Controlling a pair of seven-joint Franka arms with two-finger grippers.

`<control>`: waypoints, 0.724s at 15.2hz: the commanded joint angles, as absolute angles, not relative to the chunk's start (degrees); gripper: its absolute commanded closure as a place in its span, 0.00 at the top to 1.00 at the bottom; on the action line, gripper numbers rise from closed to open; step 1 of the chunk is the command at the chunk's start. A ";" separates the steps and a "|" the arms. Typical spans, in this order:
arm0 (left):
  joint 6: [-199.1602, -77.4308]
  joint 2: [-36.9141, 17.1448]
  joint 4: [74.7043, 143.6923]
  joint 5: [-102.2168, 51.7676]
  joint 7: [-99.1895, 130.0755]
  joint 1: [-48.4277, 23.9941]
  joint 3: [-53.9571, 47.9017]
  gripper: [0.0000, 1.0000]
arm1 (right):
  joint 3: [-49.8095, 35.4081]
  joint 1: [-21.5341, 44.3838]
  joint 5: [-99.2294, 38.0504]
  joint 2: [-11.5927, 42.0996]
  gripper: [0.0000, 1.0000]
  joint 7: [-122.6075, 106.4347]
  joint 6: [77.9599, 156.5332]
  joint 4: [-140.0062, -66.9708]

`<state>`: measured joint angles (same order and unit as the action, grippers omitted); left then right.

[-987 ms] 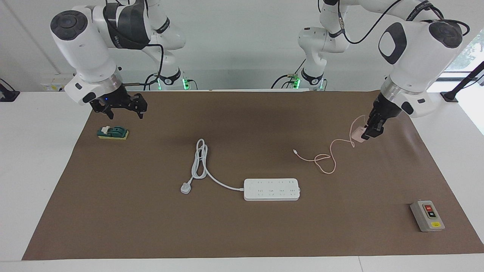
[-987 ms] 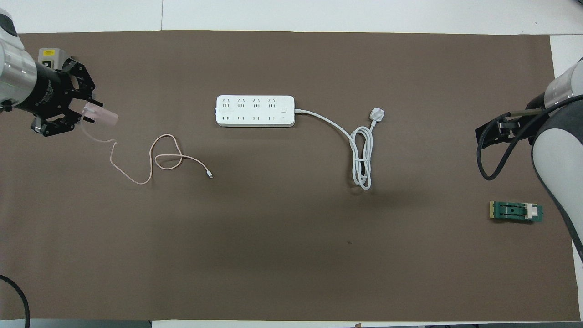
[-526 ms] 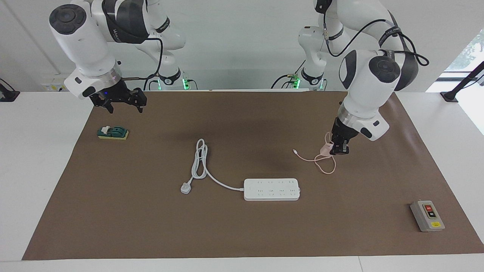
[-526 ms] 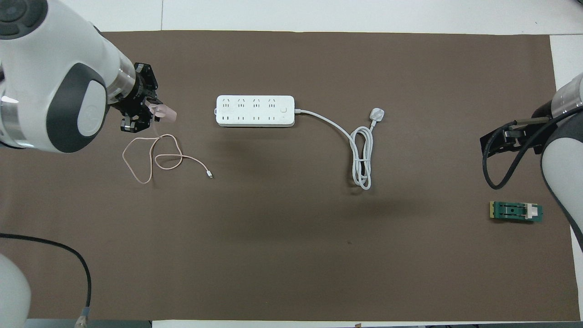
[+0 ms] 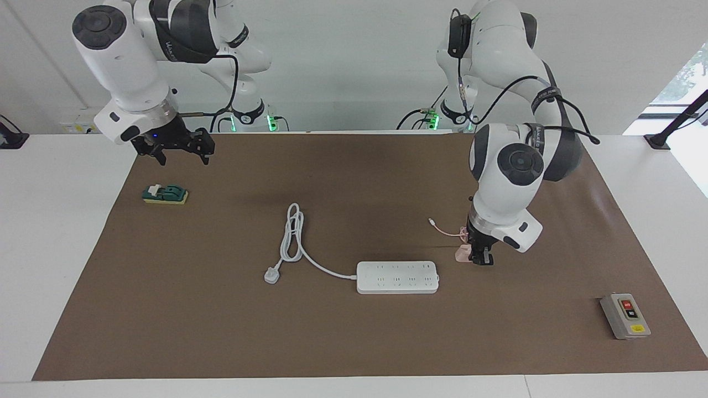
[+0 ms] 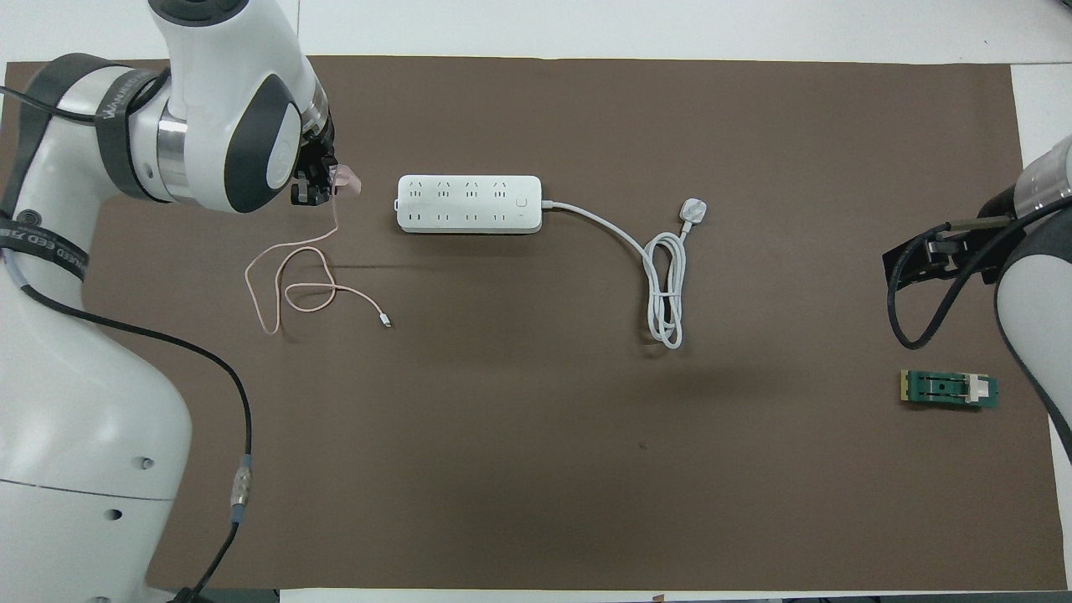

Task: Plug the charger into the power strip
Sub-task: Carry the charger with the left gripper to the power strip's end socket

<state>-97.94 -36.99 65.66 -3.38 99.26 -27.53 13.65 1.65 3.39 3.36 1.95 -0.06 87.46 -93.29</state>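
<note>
The charger (image 5: pixel 462 253) is clamped in the left gripper (image 5: pixel 479 257), raised just beside the power strip (image 5: pixel 397 277) mid-mat. The right gripper (image 5: pixel 178 153) is held spread over the mat's (image 5: pixel 354 342) corner.

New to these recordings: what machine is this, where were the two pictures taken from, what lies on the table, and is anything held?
Two white robot arms work at a table. One picture faces them from across it; the other looks down from above their end. The left gripper is shut on the pink charger, held beside one end of the power strip; its pink cable trails on the brown mat. The right gripper waits open above a green block. A grey switch box also lies there.
</note>
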 commanded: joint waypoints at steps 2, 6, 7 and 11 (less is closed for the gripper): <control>-95.36 -39.29 61.35 -3.07 100.98 -30.31 14.68 0.00 | 1.41 2.73 2.20 0.62 1.00 -0.88 87.71 -94.66; -96.32 -38.41 64.24 -3.25 102.65 -34.00 14.76 0.00 | 1.84 2.11 2.29 0.62 1.00 -0.79 87.63 -94.75; -97.55 -38.15 65.21 -3.08 103.53 -34.88 14.85 0.00 | 1.93 1.94 2.29 0.62 1.00 -0.70 87.71 -94.66; -100.89 -34.81 72.32 -2.11 105.03 -35.77 14.85 0.00 | 2.02 1.93 2.11 1.14 1.00 -0.70 87.81 -93.52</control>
<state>-98.30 -38.18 66.35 -3.34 103.88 -34.72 13.88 2.31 2.73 3.36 1.93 -0.06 87.56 -93.23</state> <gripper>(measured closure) 0.692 0.000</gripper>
